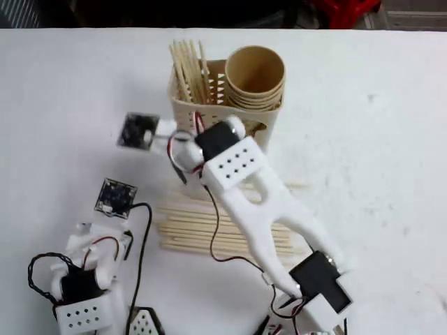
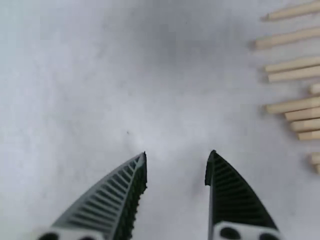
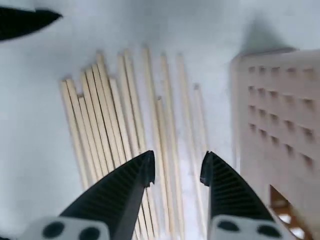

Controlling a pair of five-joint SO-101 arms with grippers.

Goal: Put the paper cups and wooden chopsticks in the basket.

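Paper cups (image 1: 255, 75) and a chopstick bundle (image 1: 187, 66) stand in the basket (image 1: 183, 113), but we see loose chopsticks (image 3: 105, 117) near it, with left end effector (image 2: 176, 161) and right end effector (image 3: 176, 164) parted, empty.

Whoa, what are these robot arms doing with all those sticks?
They are tidying cups and chopsticks into a basket. The paper cups sit stacked inside it, with a bunch of chopsticks standing beside them. The loose chopsticks lie in a pile on the table. The right gripper hangs open over that pile, next to the basket, holding nothing. The left gripper is open too, over bare table by the sticks' ends.
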